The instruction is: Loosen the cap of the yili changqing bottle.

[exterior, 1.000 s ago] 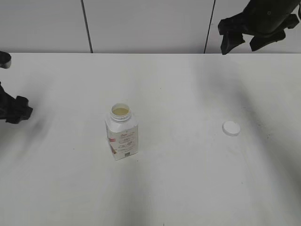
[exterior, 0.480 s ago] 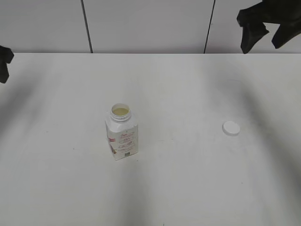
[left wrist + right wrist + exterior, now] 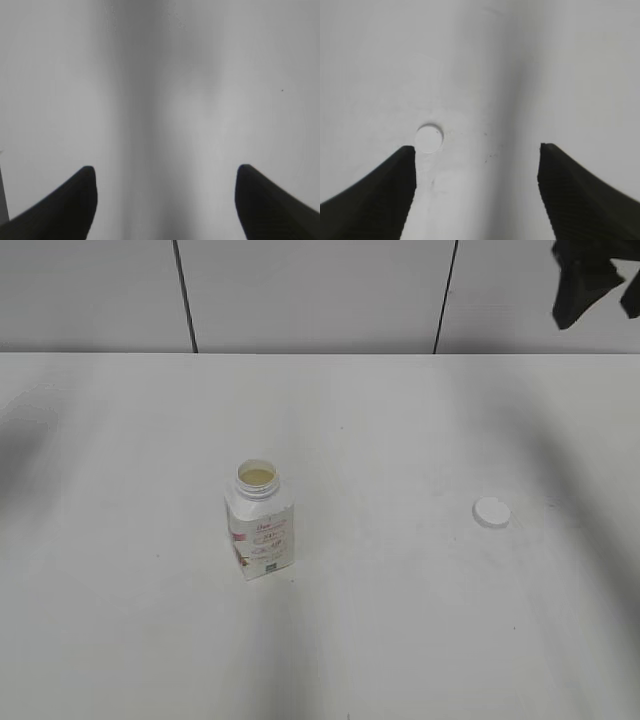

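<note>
The yili changqing bottle point(image 3: 259, 523) stands upright near the middle of the white table, its neck open with pale liquid showing inside. The cap point(image 3: 491, 512) lies flat on the table well to the right of the bottle; it also shows in the right wrist view point(image 3: 429, 138). My right gripper point(image 3: 598, 285) is high at the top right corner, open and empty point(image 3: 476, 150), far above the cap. My left gripper is out of the exterior view; in the left wrist view it is open and empty point(image 3: 165, 172) over bare table.
The white table point(image 3: 400, 620) ends at a grey panelled wall point(image 3: 310, 290) at the back, with dark vertical seams.
Both arms have pulled up and away: the left gripper has left the exterior view at the left edge, and the right gripper has moved further up and right. Bottle and cap have not moved.
</note>
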Robot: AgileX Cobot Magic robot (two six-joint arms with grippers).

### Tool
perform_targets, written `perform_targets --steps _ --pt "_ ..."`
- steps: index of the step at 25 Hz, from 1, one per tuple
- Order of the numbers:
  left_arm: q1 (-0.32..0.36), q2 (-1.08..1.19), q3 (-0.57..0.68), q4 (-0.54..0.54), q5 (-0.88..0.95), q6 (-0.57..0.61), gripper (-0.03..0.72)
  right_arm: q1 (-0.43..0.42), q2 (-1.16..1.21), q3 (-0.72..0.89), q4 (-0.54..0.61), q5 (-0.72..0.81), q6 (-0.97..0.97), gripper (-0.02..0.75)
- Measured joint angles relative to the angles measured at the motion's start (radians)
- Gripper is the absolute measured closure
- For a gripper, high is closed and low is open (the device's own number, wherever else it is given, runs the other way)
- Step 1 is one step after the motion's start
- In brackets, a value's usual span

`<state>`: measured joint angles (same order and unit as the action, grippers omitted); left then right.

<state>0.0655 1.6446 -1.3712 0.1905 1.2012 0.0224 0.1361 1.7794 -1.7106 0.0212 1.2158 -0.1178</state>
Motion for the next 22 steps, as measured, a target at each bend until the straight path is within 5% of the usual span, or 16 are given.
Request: perform_targets --steps 9,22 --pt "0.048 -0.222 0.155 -0.169 -0.117 0.09 0.166 -0.105 -0.199 0.16 0.026 0.001 -0.019 0.143" --pt "0.048 -0.657 0.508 -0.177 -0.197 0.094 0.166 -0.105 -0.564 0.597 0.064 0.002 -0.021 0.143"
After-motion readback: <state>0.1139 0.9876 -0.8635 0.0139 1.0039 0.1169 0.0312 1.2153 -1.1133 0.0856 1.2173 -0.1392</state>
